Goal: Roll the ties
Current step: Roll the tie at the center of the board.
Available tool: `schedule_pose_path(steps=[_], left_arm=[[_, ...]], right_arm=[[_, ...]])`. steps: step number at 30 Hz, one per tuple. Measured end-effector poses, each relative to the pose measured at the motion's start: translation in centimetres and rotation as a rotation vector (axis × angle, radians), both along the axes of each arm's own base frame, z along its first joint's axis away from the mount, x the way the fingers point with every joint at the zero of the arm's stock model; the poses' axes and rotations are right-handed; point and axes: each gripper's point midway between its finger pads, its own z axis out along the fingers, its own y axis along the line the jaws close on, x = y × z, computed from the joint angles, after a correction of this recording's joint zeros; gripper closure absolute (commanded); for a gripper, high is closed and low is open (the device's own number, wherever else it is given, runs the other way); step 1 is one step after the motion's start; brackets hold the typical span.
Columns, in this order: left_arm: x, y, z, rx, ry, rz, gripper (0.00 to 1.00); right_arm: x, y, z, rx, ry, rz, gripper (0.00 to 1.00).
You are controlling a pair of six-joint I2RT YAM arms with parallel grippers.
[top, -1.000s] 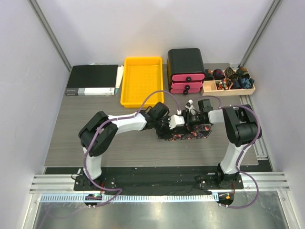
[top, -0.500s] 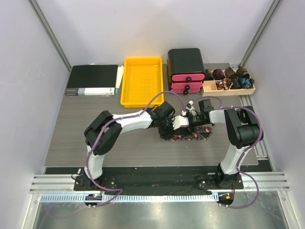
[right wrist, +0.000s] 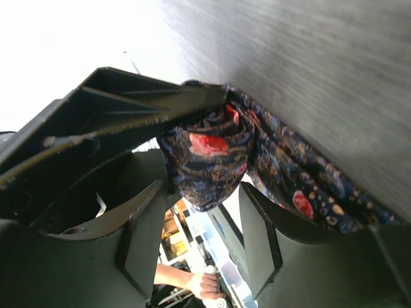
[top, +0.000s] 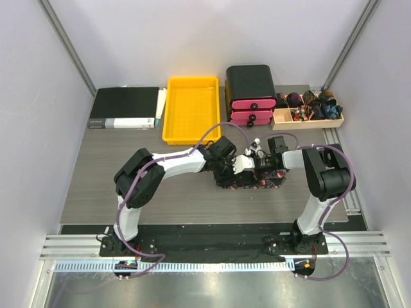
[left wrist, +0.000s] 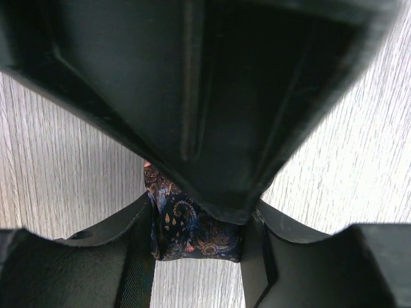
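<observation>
Left arm (top: 173,163) and right arm (top: 321,173) bend inward, wrists almost meeting. Left pincer (left wrist: 199,228) and right pincer (right wrist: 202,196) face each other, each closed on the tie (right wrist: 212,154).

The table (top: 96,192) is holding one tie (top: 253,183), one yellow tray (top: 191,112), one binder (top: 124,108), one cabinet (top: 250,83) with two pink drawers (top: 252,104) and one wooden box (top: 308,122), while two arms (top: 173,163) are reaching in.

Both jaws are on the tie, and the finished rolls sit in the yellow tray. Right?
Not quite. The rolls sit in the wooden box at the right rear, not in the yellow tray; the top view shows it. The rest stands: the left gripper and right gripper each have their jaws on the tie.
</observation>
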Motion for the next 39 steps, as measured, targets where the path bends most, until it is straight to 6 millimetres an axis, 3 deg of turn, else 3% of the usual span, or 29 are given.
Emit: schedule_pose_path(steps=[1, 2, 5, 8, 9, 13, 17, 22, 27, 32, 36, 39], left_arm=[[0.0, 0.0, 0.0, 0.0, 0.0, 0.0, 0.51], [0.0, 0.0, 0.0, 0.0, 0.0, 0.001, 0.49], [0.0, 0.0, 0.0, 0.0, -0.001, 0.001, 0.44], [0.1, 0.0, -0.1, -0.001, -0.003, 0.005, 0.35], [0.1, 0.0, -0.1, -0.003, -0.003, 0.005, 0.28], [0.2, 0.4, 0.0, -0.039, 0.005, 0.013, 0.12], [-0.9, 2.4, 0.3, -0.073, 0.048, 0.019, 0.03], [-1.1, 3.1, 1.0, -0.121, 0.066, 0.024, 0.02], [-0.3, 1.5, 1.9, -0.208, 0.021, -0.002, 0.03], [0.1, -0.5, 3.3, -0.297, -0.032, -0.061, 0.09], [-0.2, -1.7, 3.1, -0.318, -0.074, -0.123, 0.13], [-0.7, -2.2, 1.9, -0.303, -0.074, -0.155, 0.26]], right_arm=[[-0.1, 0.0, 0.0, 0.0, 0.002, 0.0, 0.62], [-0.1, 0.0, 0.0, 0.0, 0.001, 0.0, 0.81], [-0.1, 0.0, 0.0, 0.001, -0.003, 0.001, 0.99], [-0.1, -0.1, -0.4, -0.002, -0.001, 0.004, 0.99], [-0.1, -0.3, -0.6, -0.001, 0.004, 0.004, 0.99], [0.0, -1.3, -1.7, -0.015, 0.04, -0.007, 0.99], [0.3, -2.5, -2.7, -0.035, 0.035, -0.025, 0.99], [0.7, -2.9, -3.0, -0.037, 0.012, -0.017, 0.99], [0.7, -3.0, -3.2, -0.038, 0.006, -0.002, 0.99], [0.8, -3.0, -3.2, -0.033, 0.001, 0.01, 0.99], [0.7, -3.0, -3.1, -0.033, 0.003, 0.012, 0.99], [0.7, -3.0, -3.1, -0.033, 0.002, 0.014, 0.99]])
